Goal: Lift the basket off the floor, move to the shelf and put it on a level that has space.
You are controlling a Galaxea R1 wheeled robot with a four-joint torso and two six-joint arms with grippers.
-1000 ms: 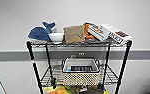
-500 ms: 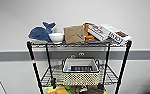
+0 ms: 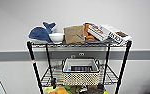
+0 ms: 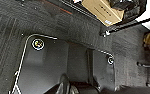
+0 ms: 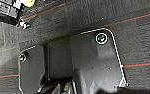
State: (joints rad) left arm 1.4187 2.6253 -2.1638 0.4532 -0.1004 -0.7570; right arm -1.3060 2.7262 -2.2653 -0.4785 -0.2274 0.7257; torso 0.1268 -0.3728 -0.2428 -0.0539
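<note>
Currently, grippers: both hanging over the floor; can't tell if released or clenched.
basket: sitting on the level, second tier of the shelf, nothing gripping it.
top tier: whale plush lying at 10 o'clock of basket, white bowl touching it, brown paper bag at 12.

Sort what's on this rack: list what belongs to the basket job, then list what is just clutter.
Job:
- basket, sitting on the second-from-top tier
- black wire shelf

Clutter:
- blue whale plush
- white bowl
- brown cardboard box
- printed boxes on the top tier
- colourful toys below
</note>
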